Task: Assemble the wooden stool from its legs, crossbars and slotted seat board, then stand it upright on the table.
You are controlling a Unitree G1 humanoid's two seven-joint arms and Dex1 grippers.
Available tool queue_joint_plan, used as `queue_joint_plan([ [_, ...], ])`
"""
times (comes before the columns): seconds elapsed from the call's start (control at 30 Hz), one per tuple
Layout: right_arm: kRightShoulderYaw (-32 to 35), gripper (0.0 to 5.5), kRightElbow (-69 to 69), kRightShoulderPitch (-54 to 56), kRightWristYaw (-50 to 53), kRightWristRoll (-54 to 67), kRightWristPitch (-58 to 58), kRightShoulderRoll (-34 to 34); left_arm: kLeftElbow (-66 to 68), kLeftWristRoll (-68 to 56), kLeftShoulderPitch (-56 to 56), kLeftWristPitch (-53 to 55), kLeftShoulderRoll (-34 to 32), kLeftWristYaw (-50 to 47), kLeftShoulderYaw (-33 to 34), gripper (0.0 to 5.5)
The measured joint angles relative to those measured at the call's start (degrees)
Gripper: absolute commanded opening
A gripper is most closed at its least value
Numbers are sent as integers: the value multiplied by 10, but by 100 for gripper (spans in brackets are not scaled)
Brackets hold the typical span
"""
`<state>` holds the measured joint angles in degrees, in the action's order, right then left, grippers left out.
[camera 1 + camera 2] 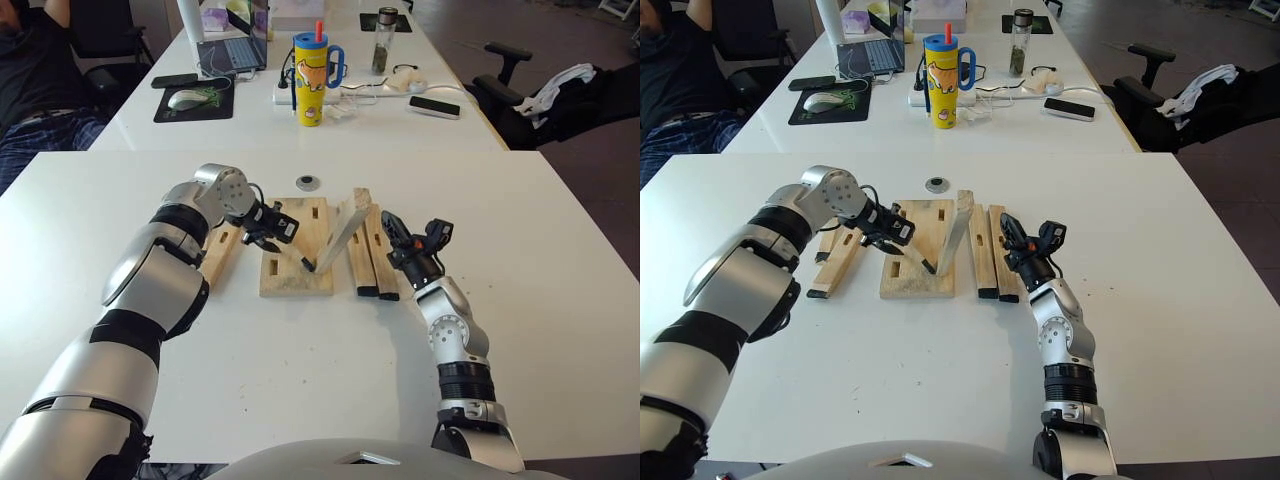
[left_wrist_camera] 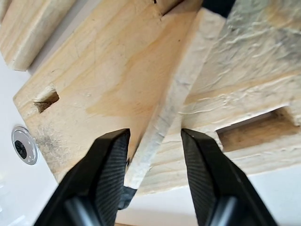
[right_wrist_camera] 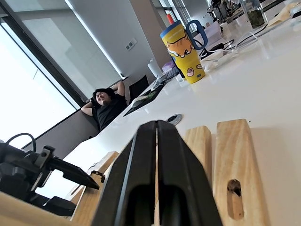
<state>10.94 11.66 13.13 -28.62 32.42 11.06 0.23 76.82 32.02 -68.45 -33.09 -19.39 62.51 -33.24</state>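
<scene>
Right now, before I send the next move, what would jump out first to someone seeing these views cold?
The pale wooden leg piece draws the eye first. It stands tilted on the flat slotted wooden seat board at the middle of the white table, with the left gripper open on either side of a separate black-tipped bar beside it. Just right of the board, the right gripper, shut, is by two wooden legs lying flat side by side.
</scene>
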Motion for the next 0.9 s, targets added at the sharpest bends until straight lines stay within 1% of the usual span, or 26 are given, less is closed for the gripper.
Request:
queue_joint_plan([
  [0.13,-2,0,0,0,0,0,7,3,1,20,0,-4,-2,-19,-10,86],
  [0.27,-2,0,0,0,0,0,8,2,1,30,-1,-6,-12,-25,-13,50],
  [0.33,-5,0,0,0,-3,-1,8,1,4,23,0,-1,-28,-2,-3,41],
  [0.43,-15,0,-4,-2,-9,-8,5,-1,5,2,6,1,-53,48,20,41],
  [0.57,-24,0,-65,-35,-6,-17,-13,-3,-17,-84,34,0,-98,203,83,41],
  [0.6,-23,0,-73,-41,2,-19,-16,-3,-24,-97,41,4,-104,228,92,41],
  [0.67,-21,0,-109,-63,30,-22,-22,6,-67,-161,65,36,-118,281,108,41],
  [0.73,-22,0,-141,-79,54,-26,-28,16,-120,-212,87,81,-131,295,107,41],
  [0.83,-27,0,-195,-103,117,-41,-14,31,-263,-305,144,204,-162,297,103,41],
  [0.9,-43,0,-244,-126,159,-53,11,39,-373,-334,192,282,-194,298,105,41],
])
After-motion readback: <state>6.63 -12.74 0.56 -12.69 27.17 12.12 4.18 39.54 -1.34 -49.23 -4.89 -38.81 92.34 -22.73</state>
